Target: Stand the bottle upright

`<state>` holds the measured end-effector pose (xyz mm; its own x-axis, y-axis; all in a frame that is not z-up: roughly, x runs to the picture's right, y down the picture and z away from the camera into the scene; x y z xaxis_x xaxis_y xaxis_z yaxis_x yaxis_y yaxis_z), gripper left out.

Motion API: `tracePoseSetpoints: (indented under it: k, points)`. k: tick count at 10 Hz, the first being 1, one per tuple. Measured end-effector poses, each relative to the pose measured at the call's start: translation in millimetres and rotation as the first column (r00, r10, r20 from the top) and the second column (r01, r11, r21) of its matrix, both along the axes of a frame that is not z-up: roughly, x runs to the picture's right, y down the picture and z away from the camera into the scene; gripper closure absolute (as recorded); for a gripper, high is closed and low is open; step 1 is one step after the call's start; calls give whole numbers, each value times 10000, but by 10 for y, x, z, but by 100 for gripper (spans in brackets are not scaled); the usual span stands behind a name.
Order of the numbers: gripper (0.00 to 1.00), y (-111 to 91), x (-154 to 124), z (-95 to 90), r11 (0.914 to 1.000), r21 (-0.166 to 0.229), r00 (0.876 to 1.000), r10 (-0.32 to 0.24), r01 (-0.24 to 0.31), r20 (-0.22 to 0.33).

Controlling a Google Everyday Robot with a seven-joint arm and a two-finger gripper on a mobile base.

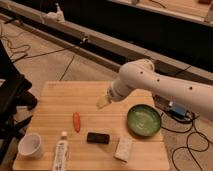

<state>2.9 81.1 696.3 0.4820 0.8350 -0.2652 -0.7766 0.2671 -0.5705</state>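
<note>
The bottle (pixel 61 153) lies flat near the table's front edge, left of centre, with its white cap pointing away from the front. It is slim and white with a dark printed label. My gripper (pixel 102 104) hangs at the end of the white arm above the middle of the wooden table (pixel 55 100), well up and to the right of the bottle. It touches nothing.
A white cup (pixel 30 145) stands at the front left. An orange carrot-like piece (pixel 76 121), a black block (pixel 98 137), a whitish packet (pixel 123 148) and a green bowl (pixel 144 120) lie on the table. Cables run over the floor to the right.
</note>
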Motion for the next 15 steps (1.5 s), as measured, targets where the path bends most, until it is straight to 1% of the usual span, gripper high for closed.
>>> tracePoseSetpoints:
  k: [2, 3, 5, 6, 12, 13, 14, 15]
  points:
    - [34, 224, -265, 38, 9979, -247, 9978, -591, 599, 308]
    - [34, 320, -408, 60, 9949, -334, 9947, -940, 954, 407]
    - [34, 504, -694, 36, 9857, -360, 9845, -1620, 1646, 666]
    - [34, 547, -761, 19, 9829, -336, 9812, -1780, 1808, 747]
    - [34, 534, -753, 24, 9836, -336, 9820, -1743, 1771, 728]
    - [34, 508, -754, 48, 9877, -458, 9871, -1465, 1496, 653]
    - [34, 488, -789, 93, 9930, -765, 9946, -857, 901, 590]
    - [34, 489, -866, 136, 9932, -1108, 9979, -306, 368, 579]
